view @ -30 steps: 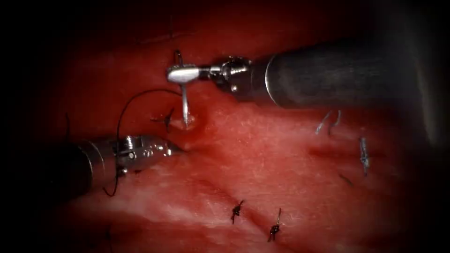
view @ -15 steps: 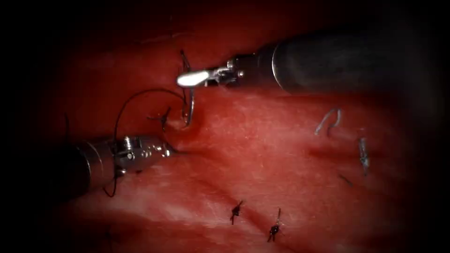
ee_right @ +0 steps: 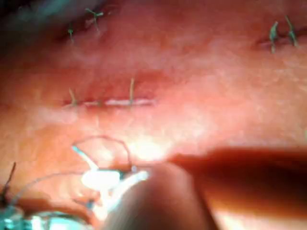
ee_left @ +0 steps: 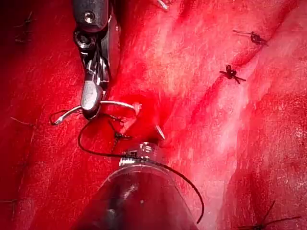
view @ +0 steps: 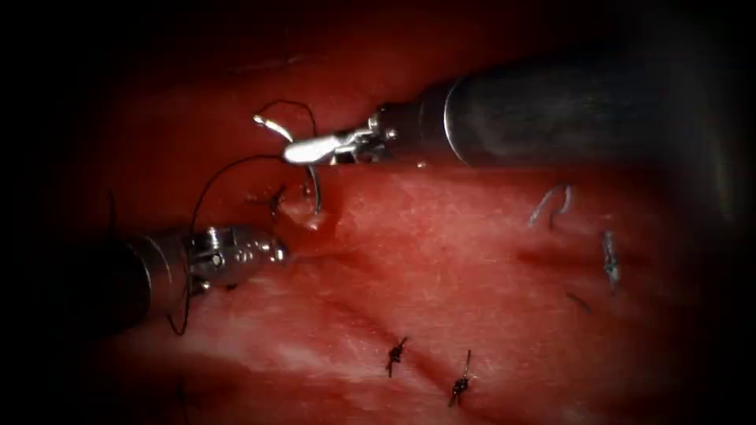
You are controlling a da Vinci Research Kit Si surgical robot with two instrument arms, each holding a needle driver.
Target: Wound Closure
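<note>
I see the right tool pinching the needle near mid-curve; its point is in the tissue just above the cut. The left tool rests beside the cut, jaws pressed together, empty. Thread arcs from needle toward it.
</note>
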